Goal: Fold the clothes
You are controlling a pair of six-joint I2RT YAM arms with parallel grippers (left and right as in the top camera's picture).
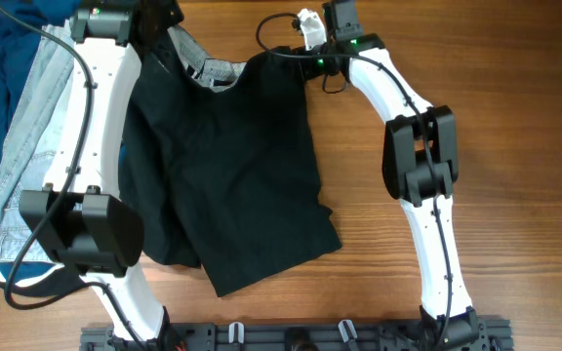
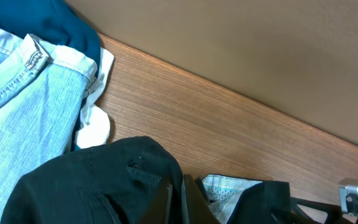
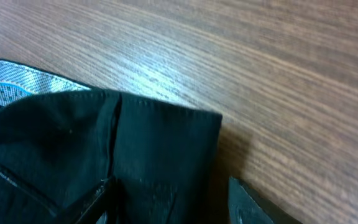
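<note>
Jaws of our left gripper are clenched on one waistband corner of the black shorts. Those of our right gripper stand apart, straddling the other waistband corner without pinching it. We see the shorts spread over the middle of the table, waistband farthest from our bases, with the light-blue jeans beside them on the left.

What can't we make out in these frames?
- Left gripper hold on the shorts: in the left wrist view the tips are dark against the black cloth; overhead, its own arm covers it.
- Shorts' left leg: overhead, under the left arm.
- Right gripper contact with the shorts: in the right wrist view one tip is dark against the black cloth.
- Jeans: overhead, partly under the left arm.
</note>
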